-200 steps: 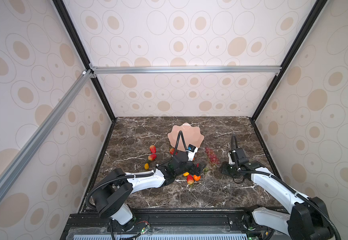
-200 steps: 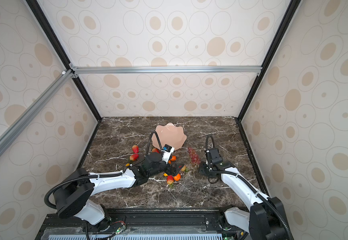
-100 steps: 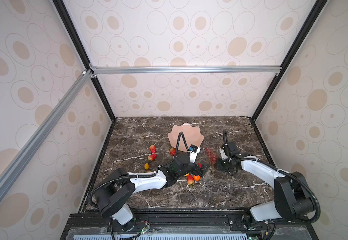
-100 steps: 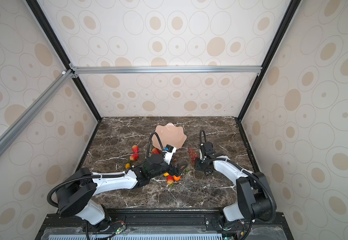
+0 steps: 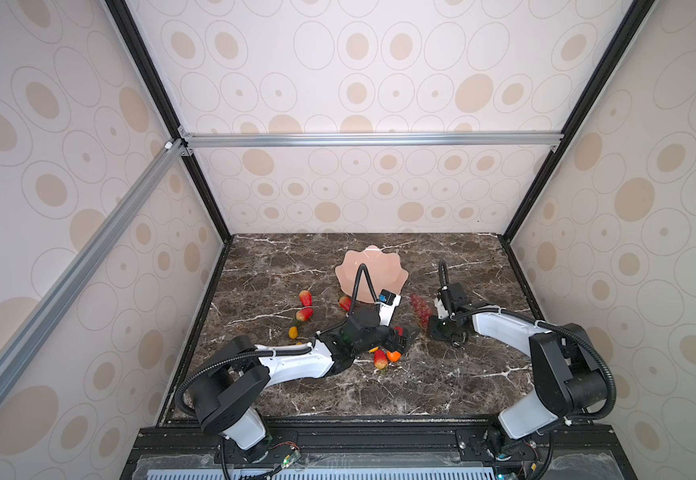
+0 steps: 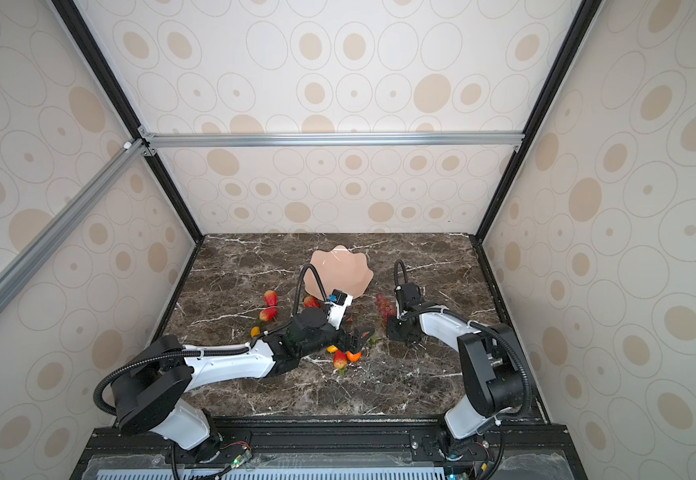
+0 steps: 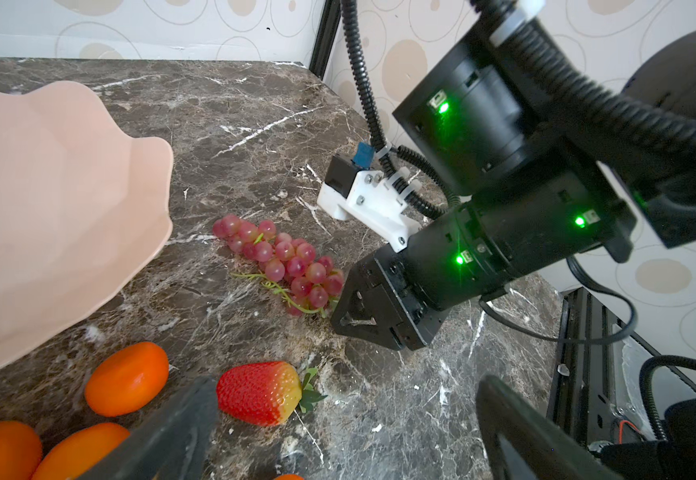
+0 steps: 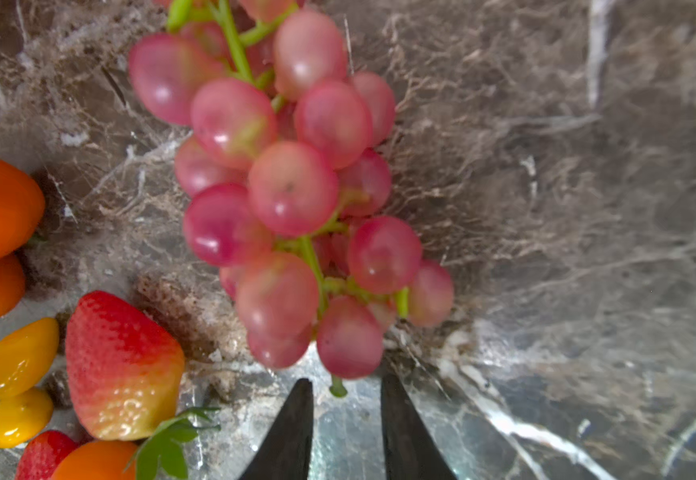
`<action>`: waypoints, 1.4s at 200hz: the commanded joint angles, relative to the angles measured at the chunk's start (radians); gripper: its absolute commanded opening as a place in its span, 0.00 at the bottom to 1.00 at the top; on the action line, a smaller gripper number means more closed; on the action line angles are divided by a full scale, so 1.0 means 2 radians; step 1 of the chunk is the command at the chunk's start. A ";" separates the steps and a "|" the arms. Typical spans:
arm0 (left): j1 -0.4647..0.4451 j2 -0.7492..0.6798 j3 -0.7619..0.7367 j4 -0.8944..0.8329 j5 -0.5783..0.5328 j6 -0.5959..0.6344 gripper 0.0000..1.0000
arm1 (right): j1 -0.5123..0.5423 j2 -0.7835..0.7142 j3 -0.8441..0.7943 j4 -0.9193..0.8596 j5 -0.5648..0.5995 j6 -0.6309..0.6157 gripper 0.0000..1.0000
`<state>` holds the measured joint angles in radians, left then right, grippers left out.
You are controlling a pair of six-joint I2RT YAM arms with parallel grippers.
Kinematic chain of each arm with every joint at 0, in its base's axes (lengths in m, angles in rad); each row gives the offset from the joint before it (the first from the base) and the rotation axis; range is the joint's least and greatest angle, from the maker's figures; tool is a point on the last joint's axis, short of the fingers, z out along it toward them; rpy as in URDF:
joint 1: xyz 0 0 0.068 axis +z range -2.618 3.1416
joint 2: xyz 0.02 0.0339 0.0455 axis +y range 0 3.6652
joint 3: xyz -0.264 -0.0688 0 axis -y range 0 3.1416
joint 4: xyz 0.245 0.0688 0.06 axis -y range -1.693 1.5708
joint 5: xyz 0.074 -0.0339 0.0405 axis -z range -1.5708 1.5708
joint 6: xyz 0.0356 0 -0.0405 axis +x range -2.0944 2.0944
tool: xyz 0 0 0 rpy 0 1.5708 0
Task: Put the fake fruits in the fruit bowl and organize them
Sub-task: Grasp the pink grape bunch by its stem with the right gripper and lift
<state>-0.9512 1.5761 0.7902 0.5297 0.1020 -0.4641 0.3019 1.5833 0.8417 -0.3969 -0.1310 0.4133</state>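
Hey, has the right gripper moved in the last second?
Yes. In both top views the right gripper has swung left toward the grape bunch, which lies where it was beside the fruit bowl.

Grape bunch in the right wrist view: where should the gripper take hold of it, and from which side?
Probably the green stem stub poking out of the grape bunch at the end nearest the right gripper, approached end-on, low along the table. The bunch lies flat, its round glossy grapes would likely slip, and the stub sits in line with the gap between the open jaws.
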 commanded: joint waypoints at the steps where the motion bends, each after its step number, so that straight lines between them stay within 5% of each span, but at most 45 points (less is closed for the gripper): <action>1: -0.005 -0.013 0.022 -0.014 -0.011 0.016 0.98 | 0.002 0.015 0.008 0.006 -0.003 -0.002 0.29; 151: -0.005 -0.024 0.009 -0.011 -0.011 0.010 0.98 | 0.002 0.007 0.007 -0.002 0.008 -0.010 0.12; 280: -0.005 -0.019 0.012 0.001 -0.015 0.011 0.98 | 0.002 -0.116 -0.025 -0.039 0.035 0.003 0.00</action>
<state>-0.9512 1.5471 0.7914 0.5156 0.0837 -0.4522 0.3019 1.4296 0.8101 -0.4278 -0.0978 0.4065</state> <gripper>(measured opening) 0.982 0.053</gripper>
